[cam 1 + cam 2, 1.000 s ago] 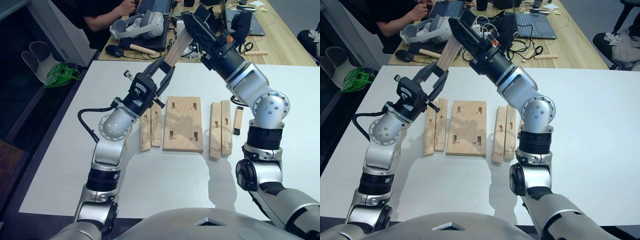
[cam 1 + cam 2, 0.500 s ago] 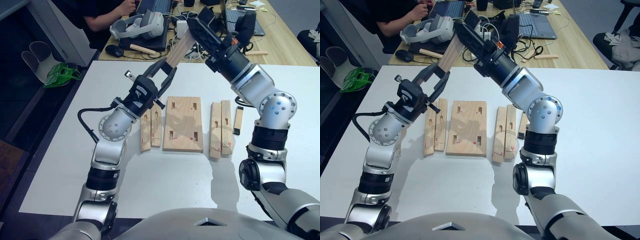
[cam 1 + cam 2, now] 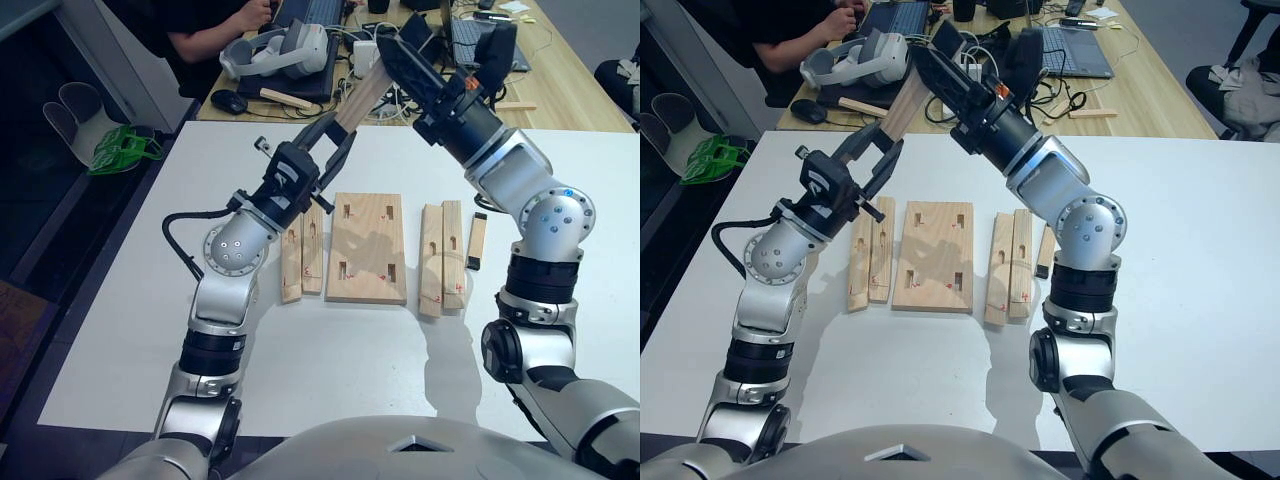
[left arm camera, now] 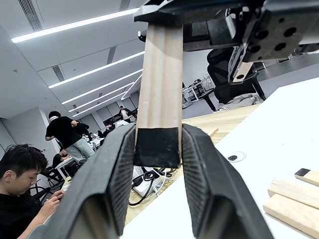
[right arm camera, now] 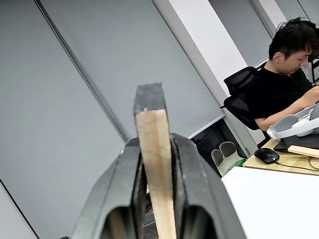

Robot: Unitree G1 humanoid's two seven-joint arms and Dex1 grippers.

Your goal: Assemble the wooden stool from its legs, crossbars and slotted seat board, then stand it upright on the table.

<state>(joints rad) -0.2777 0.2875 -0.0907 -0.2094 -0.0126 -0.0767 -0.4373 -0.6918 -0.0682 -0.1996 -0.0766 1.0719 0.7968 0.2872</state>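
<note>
As left tool clamps crossbar, right tool too.

White bench: seat board flat in the middle, left legs paired just beside it, right legs opposite, short crossbar just beyond them.

Seen from its own head, the humanoid's left arm and right arm are chains of silver, ball-shaped joint housings split by black rings, with a black cable looping off the left. The left gripper and right gripper are matte black, with orange marks at the right wrist.
</note>
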